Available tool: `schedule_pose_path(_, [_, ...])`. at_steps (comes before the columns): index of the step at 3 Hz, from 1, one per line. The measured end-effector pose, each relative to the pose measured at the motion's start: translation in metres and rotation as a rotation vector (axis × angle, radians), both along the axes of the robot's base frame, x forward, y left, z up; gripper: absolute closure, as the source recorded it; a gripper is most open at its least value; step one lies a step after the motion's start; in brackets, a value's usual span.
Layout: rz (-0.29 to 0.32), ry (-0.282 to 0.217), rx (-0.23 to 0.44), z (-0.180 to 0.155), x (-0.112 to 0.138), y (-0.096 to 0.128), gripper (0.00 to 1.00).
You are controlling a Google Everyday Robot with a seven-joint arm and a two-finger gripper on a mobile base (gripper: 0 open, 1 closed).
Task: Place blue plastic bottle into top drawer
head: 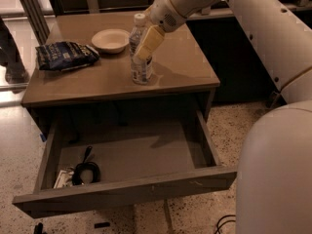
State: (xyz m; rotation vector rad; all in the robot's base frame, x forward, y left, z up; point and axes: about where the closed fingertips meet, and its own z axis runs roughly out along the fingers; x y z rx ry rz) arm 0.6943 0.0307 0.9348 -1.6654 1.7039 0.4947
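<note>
gripper (144, 52) at blue plastic bottle (141, 72), top drawer (131, 191) open

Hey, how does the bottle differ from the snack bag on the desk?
The bottle stands upright; the bag lies flat. The bottle is clear with a white cap and label; the bag is dark blue and crinkled. The gripper is at the bottle, by its upper half, while the bag lies apart with nothing touching it. Both rest on the desk top.
</note>
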Motion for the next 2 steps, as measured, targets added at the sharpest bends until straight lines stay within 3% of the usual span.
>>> schedule_pose_path(2, [0.0, 0.0, 0.0, -0.0001, 0.0, 0.0001, 0.41])
